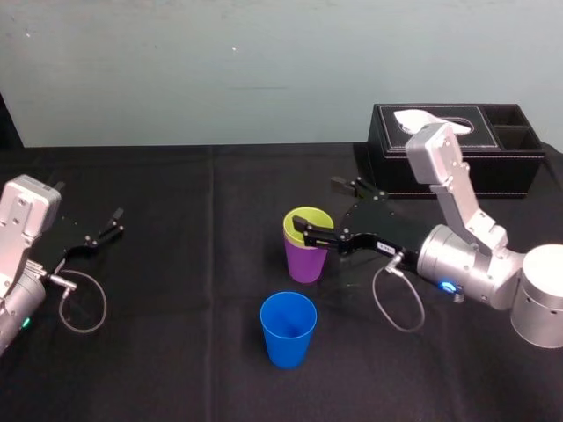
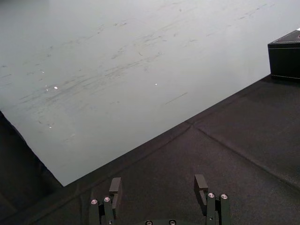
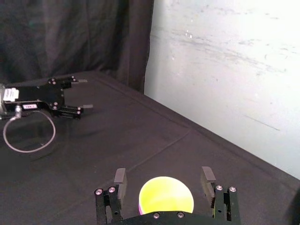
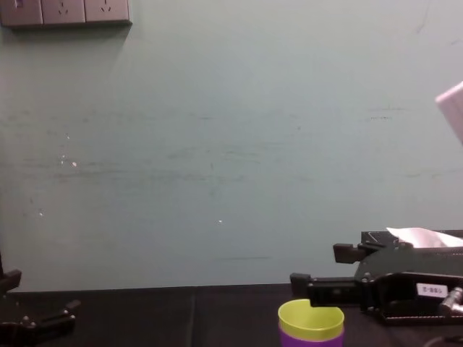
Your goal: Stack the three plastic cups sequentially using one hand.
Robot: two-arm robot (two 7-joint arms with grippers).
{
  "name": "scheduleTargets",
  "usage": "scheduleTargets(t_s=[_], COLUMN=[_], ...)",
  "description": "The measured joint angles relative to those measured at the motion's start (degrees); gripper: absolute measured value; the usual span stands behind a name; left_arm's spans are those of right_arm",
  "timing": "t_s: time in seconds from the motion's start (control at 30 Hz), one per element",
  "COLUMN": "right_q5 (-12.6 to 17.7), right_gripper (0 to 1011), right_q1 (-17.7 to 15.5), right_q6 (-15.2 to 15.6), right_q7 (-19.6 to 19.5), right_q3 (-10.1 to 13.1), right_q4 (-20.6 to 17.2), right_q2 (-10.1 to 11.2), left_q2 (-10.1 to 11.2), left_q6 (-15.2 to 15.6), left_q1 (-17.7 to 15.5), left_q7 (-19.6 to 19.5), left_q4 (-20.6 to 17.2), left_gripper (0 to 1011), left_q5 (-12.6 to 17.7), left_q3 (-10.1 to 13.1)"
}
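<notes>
Cups, 3, smooth tapered plastic: yellow cup (image 1: 310, 220) nested in purple cup (image 1: 305, 259), mid-tabletop; blue cup (image 1: 288, 330) alone, nearer front edge. Right gripper (image 1: 318, 204) (black, blocky) spread wide, above the yellow rim. Left gripper (image 1: 113, 223) parted, idle by left edge.

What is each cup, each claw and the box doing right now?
Yellow-green plastic cup: upright, nested inside the purple plastic cup.
Purple plastic cup: upright, holding the other cup.
Blue plastic cup: upright, alone, unstacked.
Right black claw: open, fingers above the nested cups.
Left black claw: open, parked at the left.
Black rectangular tissue box: white tissue poking out.
</notes>
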Motion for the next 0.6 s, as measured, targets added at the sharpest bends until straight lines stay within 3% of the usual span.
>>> scheduleTargets(t_s=[0.23, 0.6], right_q5=[1.9, 5.0], right_gripper=[1003, 1003], right_q1=[-2.2, -7.0], right_q6=[-1.1, -3.6], right_q7=[0.7, 2.2], right_q3=[1.7, 4.6], right_q4=[-2.7, -8.0], right_q2=[1.7, 6.1], left_q2=[0.0, 0.0], left_q6=[0.0, 0.0], left_q1=[0.0, 0.0], left_q7=[0.0, 0.0], left_q4=[0.0, 0.0], left_gripper=[1011, 1011], left_q5=[0.0, 0.0], left_q3=[0.0, 0.0])
